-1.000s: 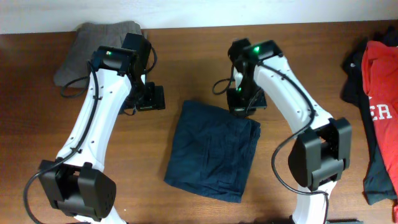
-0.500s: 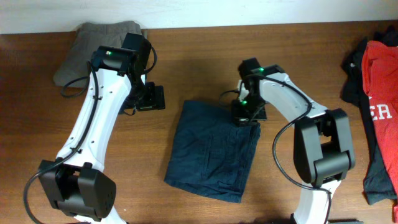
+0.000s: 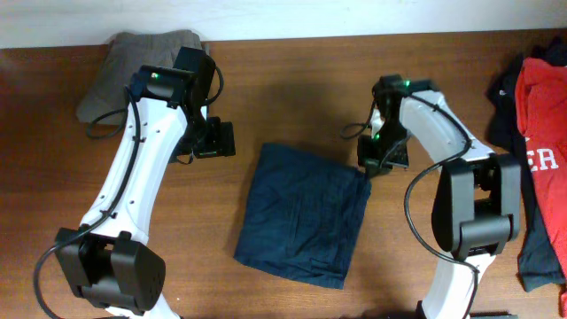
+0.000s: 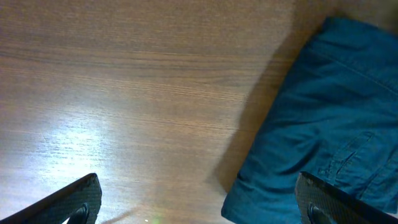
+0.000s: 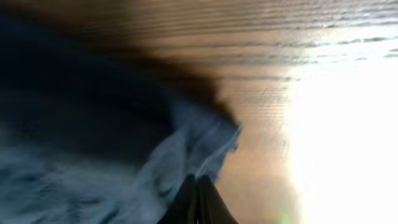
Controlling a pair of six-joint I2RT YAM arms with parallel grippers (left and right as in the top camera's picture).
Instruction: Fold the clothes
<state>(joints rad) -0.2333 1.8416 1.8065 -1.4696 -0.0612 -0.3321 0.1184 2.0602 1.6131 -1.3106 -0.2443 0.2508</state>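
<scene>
The dark navy shorts (image 3: 306, 213) lie folded flat in the middle of the wooden table. My right gripper (image 3: 379, 162) is at their upper right corner. In the right wrist view its fingers (image 5: 199, 199) are pressed together, with the blurred corner of the navy fabric (image 5: 124, 168) drawn to their tips. My left gripper (image 3: 213, 140) is open and empty, just left of the shorts' upper left corner. In the left wrist view its gripper (image 4: 199, 208) hovers over bare wood, with the shorts (image 4: 323, 124) to the right.
Grey shorts (image 3: 133, 62) lie folded at the back left, partly under the left arm. A red white-lettered T-shirt (image 3: 545, 133) lies on a dark garment (image 3: 505, 115) at the right edge. The wall runs along the table's back.
My right gripper has moved right along the shorts' top edge and down to the upper right corner. The left arm has not moved.
</scene>
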